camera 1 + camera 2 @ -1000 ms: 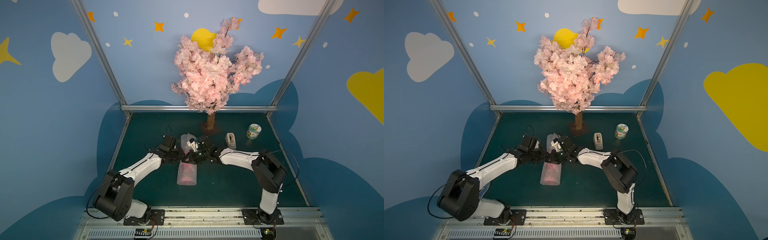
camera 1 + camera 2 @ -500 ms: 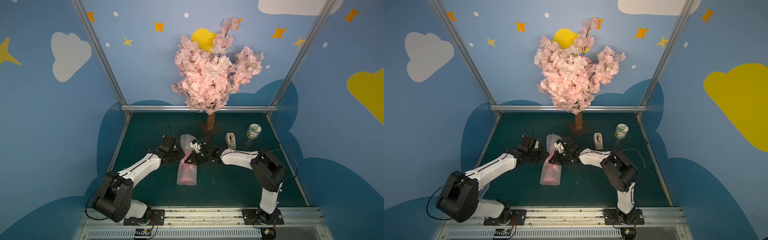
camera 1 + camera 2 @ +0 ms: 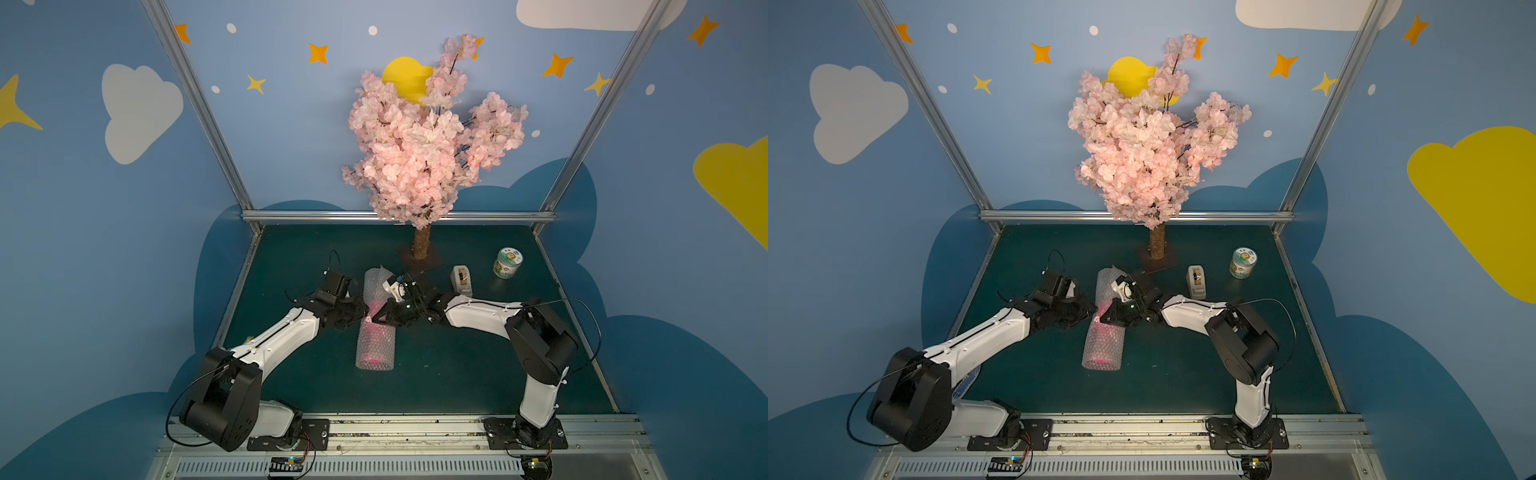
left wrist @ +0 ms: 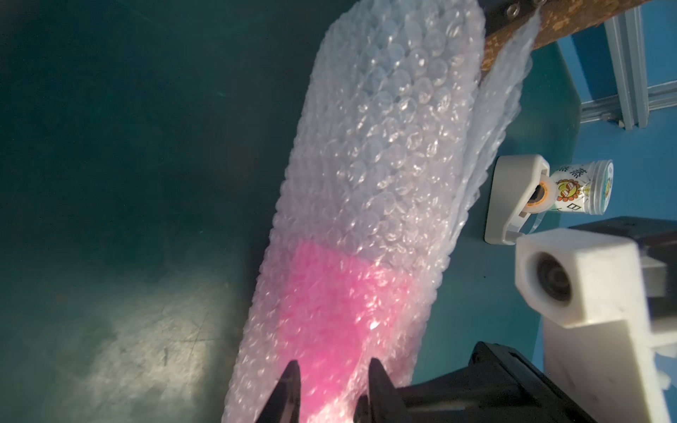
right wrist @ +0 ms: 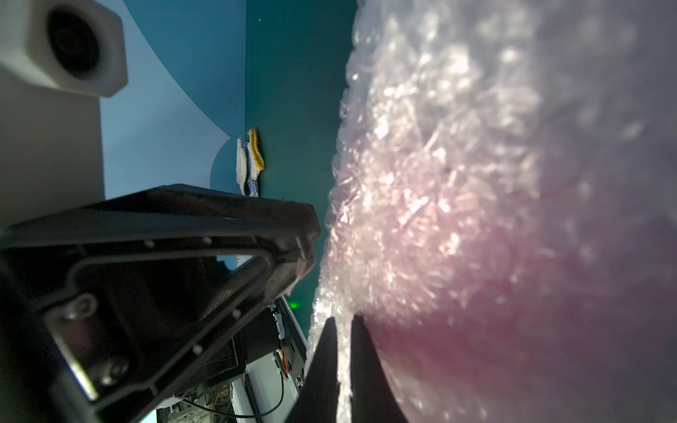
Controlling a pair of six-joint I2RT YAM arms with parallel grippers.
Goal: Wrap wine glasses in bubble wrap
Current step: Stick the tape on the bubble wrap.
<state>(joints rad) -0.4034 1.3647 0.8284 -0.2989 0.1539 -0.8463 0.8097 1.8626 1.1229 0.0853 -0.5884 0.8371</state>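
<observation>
The bubble wrap [image 3: 375, 345] [image 3: 1102, 345] lies rolled into a long tube on the green table, its axis running front to back. The pink wine glass [image 4: 329, 304] [image 5: 513, 329] shows through the film inside the roll. My left gripper [image 3: 365, 311] [image 4: 332, 366] is at the roll's left side, near mid-length. Its jaws are apart and the tips rest against the wrap. My right gripper [image 3: 376, 318] [image 5: 342, 322] faces it from the right, shut on a thin fold of the wrap. A loose flap [image 4: 505, 91] hangs off the far end.
A white tape dispenser [image 3: 462, 279] and a green-labelled jar [image 3: 508, 262] stand at the back right. The blossom tree's trunk [image 3: 422, 245] rises just behind the roll's far end. A small white, blue and yellow item [image 5: 249, 161] lies at the table's left edge.
My right gripper has moved slightly right, staying near the roll's middle. My left jaws have opened a little. The roll has stayed in place.
</observation>
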